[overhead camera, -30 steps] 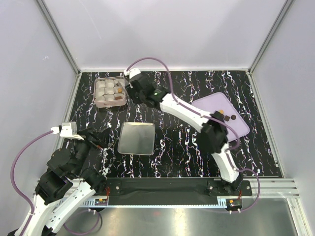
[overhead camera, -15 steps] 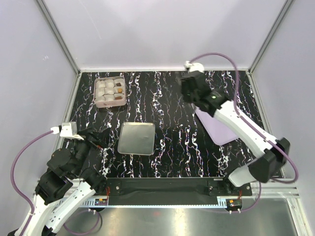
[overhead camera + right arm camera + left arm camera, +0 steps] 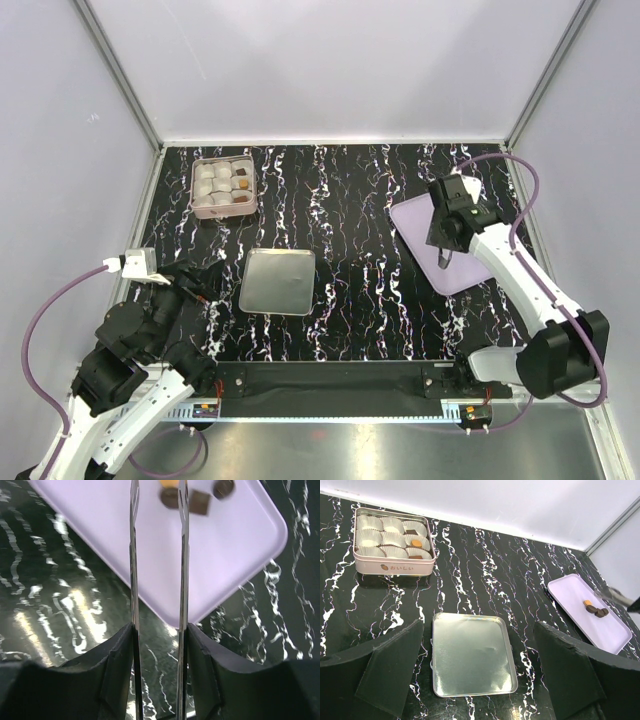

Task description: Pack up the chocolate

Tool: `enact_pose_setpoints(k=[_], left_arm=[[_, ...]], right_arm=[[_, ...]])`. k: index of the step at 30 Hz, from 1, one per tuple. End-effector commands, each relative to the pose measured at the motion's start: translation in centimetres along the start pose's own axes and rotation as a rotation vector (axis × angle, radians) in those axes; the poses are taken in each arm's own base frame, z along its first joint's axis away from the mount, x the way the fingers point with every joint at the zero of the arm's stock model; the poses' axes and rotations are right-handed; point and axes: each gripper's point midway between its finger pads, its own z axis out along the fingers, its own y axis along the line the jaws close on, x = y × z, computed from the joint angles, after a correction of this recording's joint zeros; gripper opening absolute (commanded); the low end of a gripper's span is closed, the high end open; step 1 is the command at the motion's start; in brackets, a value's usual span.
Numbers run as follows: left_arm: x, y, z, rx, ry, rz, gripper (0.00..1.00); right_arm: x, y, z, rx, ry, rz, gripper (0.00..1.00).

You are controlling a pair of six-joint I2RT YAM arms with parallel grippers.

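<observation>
Three dark brown chocolates [image 3: 200,502] and a tan one lie on the lilac tray [image 3: 225,550]; they also show in the left wrist view [image 3: 595,610]. My right gripper [image 3: 159,630] is part open, holding thin metal tweezers [image 3: 183,555]; their two tips stand apart, reaching over the chocolates. In the top view this gripper [image 3: 443,235] hovers over the tray [image 3: 412,215] and hides the chocolates. The pink tin [image 3: 392,569] at the far left holds white paper cups, three with chocolates in them [image 3: 416,543]. My left gripper [image 3: 480,680] is open and empty, to the left of the silver lid.
The silver lid [image 3: 277,281] lies flat mid-table, left of centre. The pink tin [image 3: 222,187] stands at the back left. Grey walls and metal frame posts close in the black marbled table on three sides.
My right arm has swung from the pink tin at the back left across the table to the lilac tray on the right. The left arm has not moved.
</observation>
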Motion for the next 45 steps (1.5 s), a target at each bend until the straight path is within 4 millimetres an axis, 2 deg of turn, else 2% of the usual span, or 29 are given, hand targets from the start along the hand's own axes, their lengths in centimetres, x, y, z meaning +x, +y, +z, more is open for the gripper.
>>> enact_pose_setpoints(k=[1,6,10,18,30,31,37,45], left_arm=[[-1.0,-0.6,0.2,0.020,-0.039,-0.017,0.99],[-0.9,-0.8,0.3,0.029,-0.034,-0.014,0.99],[-1.0,-0.8,0.3,0.031,-0.035,-0.014,0.99],[-0.9,-0.8,0.3,0.030,-0.032,-0.011,0.99],[-0.9,-0.8,0.4,0.026,-0.031,-0.010,0.99],[-0.9,-0.8,0.4,0.027,-0.030,-0.010,0.99],[-0.9,-0.7,0.4,0.024,-0.031,-0.010,0.99],[-0.9,-0.7,0.4,0.024,-0.034,-0.011,0.99]], right_arm=[[-0.3,-2.6,-0.6,0.053,-0.024,0.096,0.51],[-0.2,-5.7,0.8,0.082,0.008,0.206,0.51],[0.1,-6.8,2.0,0.079,0.026,0.268,0.51],[0.6,-6.8,4.0,0.080,0.051,0.300,0.50],[0.7,-6.9,4.9,0.079,0.044,0.298,0.50],[0.5,-7.7,5.1,0.096,0.044,0.321,0.50],[0.8,-7.9,5.8,0.100,0.051,0.326,0.50],[1.1,-7.3,6.9,0.071,0.062,0.321,0.50]])
